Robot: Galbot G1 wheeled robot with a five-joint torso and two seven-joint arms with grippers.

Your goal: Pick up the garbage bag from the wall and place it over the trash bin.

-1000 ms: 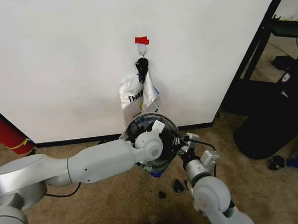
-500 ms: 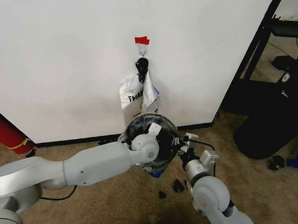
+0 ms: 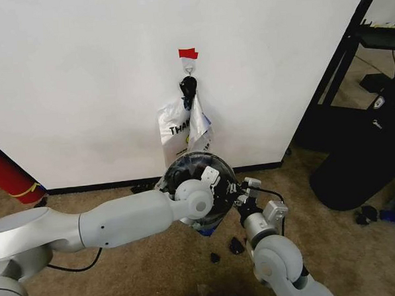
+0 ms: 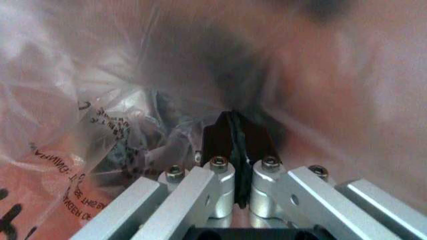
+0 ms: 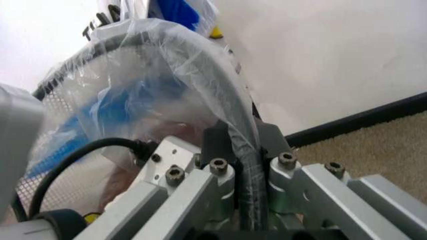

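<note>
Left hand (image 4: 235,165): I see it down inside the trash bin (image 3: 201,162), fingers pinched together on a fold of the garbage bag (image 4: 133,90). The thin clear film surrounds it on all sides.

Right hand (image 5: 243,175): I see it at the bin's near right rim, fingers clamped on the black rim with the bag's film drawn over it. In the head view it sits just right of the bin (image 3: 241,192).

Garbage bag: clear-grey crinkly plastic, lying in and over the bin's mouth, with bright blue parts showing through the film in the right wrist view. Small black print runs along it in the left wrist view; I can make out a word that looks like "WARNING", the rest is too small for me to read.

Trash bin: round, black, mesh-walled, standing on the brown carpet (image 3: 138,270) at the foot of the wall (image 3: 81,74), between my two arms.

Wall: plain white with a black baseboard. A small hook (image 3: 189,69) sits under a strip of red tape (image 3: 188,53).

White bag (image 3: 176,129): opaque, hanging from the hook just above the bin, black lettering beginning "THA", the remainder folded out of my sight.
</note>
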